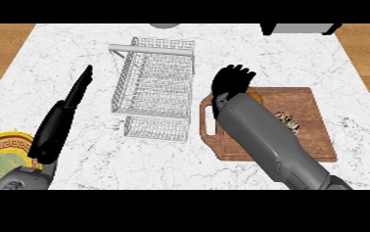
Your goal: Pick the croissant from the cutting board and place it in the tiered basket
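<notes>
The wooden cutting board [303,104] lies at the right of the marble counter. A small golden-brown piece of the croissant [255,96] shows on the board's far left part; the rest is hidden under my right hand [233,81]. That hand hovers over it with fingers spread and pointing away, open. The white wire tiered basket [155,84] stands just left of the board, a short gap from the right hand. My left hand [69,106] rests at the left of the counter, fingers straight, holding nothing.
A speckled beige item [289,122] lies on the board beside my right forearm. A yellow patterned plate [14,145] sits at the left edge. A grey round object [165,25] and a dark-and-grey appliance [300,28] stand along the back.
</notes>
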Controlling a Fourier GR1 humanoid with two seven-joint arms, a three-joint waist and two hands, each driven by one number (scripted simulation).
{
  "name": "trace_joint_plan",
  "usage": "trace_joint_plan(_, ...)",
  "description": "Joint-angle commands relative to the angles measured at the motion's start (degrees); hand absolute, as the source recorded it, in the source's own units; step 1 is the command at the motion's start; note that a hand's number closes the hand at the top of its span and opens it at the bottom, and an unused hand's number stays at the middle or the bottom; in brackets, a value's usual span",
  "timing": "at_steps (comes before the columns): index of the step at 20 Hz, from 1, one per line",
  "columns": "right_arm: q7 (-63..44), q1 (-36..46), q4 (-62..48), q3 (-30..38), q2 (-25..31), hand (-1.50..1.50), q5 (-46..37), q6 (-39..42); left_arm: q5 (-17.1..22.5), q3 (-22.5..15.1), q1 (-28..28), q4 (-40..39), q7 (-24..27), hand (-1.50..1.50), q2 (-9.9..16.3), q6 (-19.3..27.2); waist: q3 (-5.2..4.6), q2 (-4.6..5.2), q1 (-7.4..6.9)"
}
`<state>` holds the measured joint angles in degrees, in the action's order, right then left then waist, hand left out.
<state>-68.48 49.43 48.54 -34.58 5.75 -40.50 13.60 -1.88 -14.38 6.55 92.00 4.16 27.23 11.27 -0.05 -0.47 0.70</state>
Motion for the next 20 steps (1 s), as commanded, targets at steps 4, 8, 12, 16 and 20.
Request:
trace_joint_plan(4,-11.17,-1.53,5.89,2.22,2.14,-1.5,-3.49,4.64,-1.16,0.1,-0.01,0.45,-1.35,0.0,-1.35,-0.36,0.02,0.06,0.01)
trace_joint_plan(8,-7.2,-6.78,7.65,4.03,5.59,-1.5,-4.19,4.08,0.31,2.41,-2.76,2.41,0.32,0.0,0.79,-2.39,0.02,0.1,-0.23)
trace_joint_plan(12,-10.03,-8.96,9.97,4.51,3.27,-1.5,-6.39,4.5,-2.71,0.04,-3.15,2.5,0.54,0.0,-2.39,-0.26,0.01,0.16,-0.2)
trace_joint_plan(16,-6.66,-6.81,6.02,7.86,2.86,-1.5,-8.85,2.38,-3.81,0.19,2.46,1.11,-3.39,0.0,-3.7,-0.93,0.04,0.46,-0.46)
trace_joint_plan(20,-6.58,-11.68,7.65,7.54,1.7,-1.5,-12.17,0.55,-2.85,1.76,-1.6,3.64,-2.26,0.0,-2.77,-2.19,0.04,0.34,-0.86)
